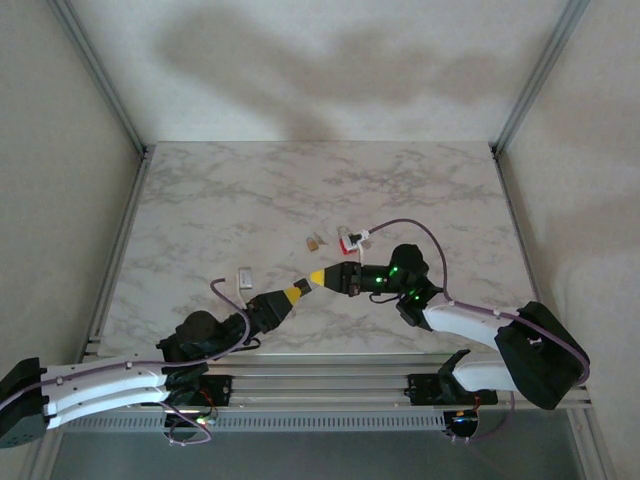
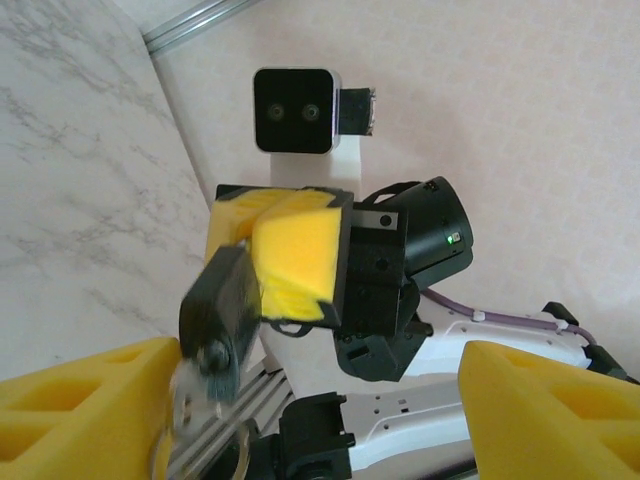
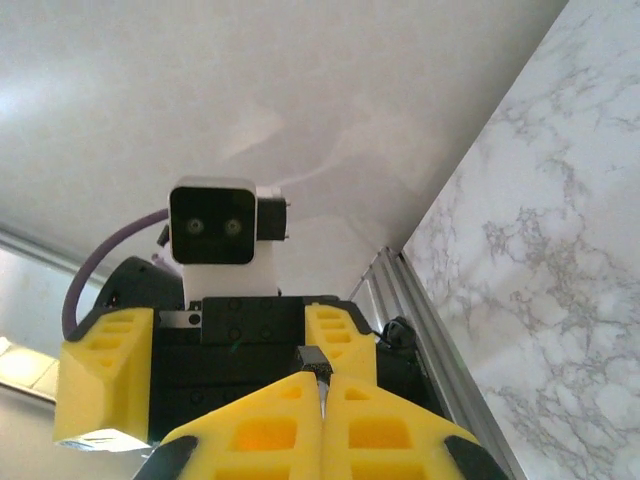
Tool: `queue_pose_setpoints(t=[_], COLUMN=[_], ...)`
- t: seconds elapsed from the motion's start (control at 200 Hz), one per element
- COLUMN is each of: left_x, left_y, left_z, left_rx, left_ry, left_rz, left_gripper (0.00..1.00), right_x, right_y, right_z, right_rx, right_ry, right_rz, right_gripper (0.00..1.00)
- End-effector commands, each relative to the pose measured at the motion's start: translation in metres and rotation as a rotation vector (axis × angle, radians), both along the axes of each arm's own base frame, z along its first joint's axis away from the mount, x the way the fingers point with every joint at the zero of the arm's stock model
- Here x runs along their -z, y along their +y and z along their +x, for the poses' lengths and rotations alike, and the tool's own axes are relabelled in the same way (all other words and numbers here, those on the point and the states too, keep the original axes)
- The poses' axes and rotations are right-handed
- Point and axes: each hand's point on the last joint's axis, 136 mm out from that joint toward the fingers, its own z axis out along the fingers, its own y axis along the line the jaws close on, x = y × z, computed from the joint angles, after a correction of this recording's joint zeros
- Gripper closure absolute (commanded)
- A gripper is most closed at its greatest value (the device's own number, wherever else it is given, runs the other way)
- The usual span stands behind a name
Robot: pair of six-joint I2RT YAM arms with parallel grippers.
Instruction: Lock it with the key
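- Left gripper (image 1: 298, 291), nearest, stands spread wide.
- Just beyond it is the key (image 2: 215, 322), pinched by the right gripper (image 1: 318, 277), whose fingers are pressed together.
- Its long axis hangs steep and slightly tilted, blurred metal end lowest.
- This looks like a handover. Next, left backs clear and right carries the key to the lock, which I cannot pick out among the far small pieces (image 1: 314, 242).

**Tips Meet Over the Near Middle**

Above the table (image 1: 200, 200) we see the left gripper (image 1: 297, 290) and right gripper (image 1: 318, 277) tip to tip, the left one nearer the bases. A small piece (image 1: 314, 242) (perhaps the lock; too small to tell) lies on the table just behind them.
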Motion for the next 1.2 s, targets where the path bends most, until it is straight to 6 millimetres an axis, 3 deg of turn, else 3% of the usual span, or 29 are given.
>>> queue_pose_setpoints(t=[0.0, 0.145, 0.175, 0.541, 1.196], left_x=[0.006, 0.01, 0.01, 0.015, -0.004], left_y=[0.004, 0.013, 0.015, 0.037, 0.012], left_z=[0.0, 0.001, 0.001, 0.008, 0.008], left_rx=[-0.016, -0.046, -0.05, -0.141, -0.063], left_ry=[0.005, 0.008, 0.009, 0.019, 0.002], left_rz=[0.042, 0.077, 0.078, 0.144, 0.068], left_gripper=[0.28, 0.29, 0.29, 0.3, 0.37], right_x=[-0.02, -0.026, -0.015, -0.019, -0.014], right_y=[-0.008, -0.014, -0.017, -0.025, -0.02], right_z=[0.004, 0.008, 0.005, 0.009, 0.01], right_rx=[0.028, 0.045, 0.046, 0.059, 0.022], right_ry=[-0.042, -0.048, -0.025, -0.025, 0.009], right_rz=[0.06, 0.074, 0.056, 0.062, 0.066], right_gripper=[1.0, 1.0, 1.0, 1.0, 1.0])
